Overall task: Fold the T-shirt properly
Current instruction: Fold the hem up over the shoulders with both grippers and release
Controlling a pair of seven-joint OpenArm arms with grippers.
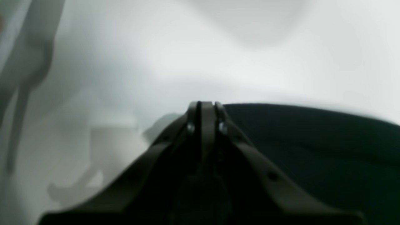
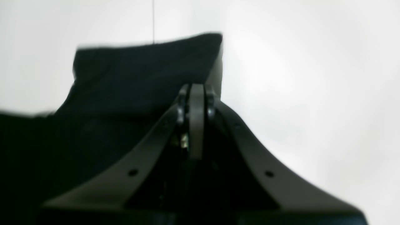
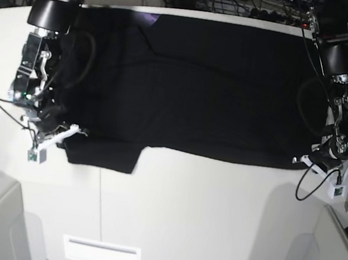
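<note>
- Left fingers [image 1: 206,107]: clenched, tips pressed together w/ no gap in the wrist view. They sit right at the black shirt [image 1: 312,150] edge; cloth fills the space to their right, white counter [image 1: 218,47] beyond. Whether cloth is pinched betw. the tips, can't tell – too blurred.
- In base view the left fingers [image 3: 311,162] are raised at the shirt's near corner on that view's right side, by the counter's right edge.
- Right fingers [image 2: 196,90]: also clenched, tips together. Shirt [image 2: 140,72] lies to their left and just ahead, a sleeve-like flap w/ a straight far edge and a corner close to the tips. Grip on cloth not clear either.
- In base view the right fingers [image 3: 61,133] are at the shirt's near corner on the left side, touching or just over the cloth, near the counter's left edge.
- Shirt [image 3: 199,88]: spread across the far half of the counter [image 3: 201,217], reaching its far edge, lying crosswise from left to right. Plain black side up, a few soft wrinkles in the far-left part.
- Near edge runs mostly straight; a flap sticks out toward the near edge at the left end, next to the right fingers.
- Small purple bit shows at the far edge, left of centre.
</note>
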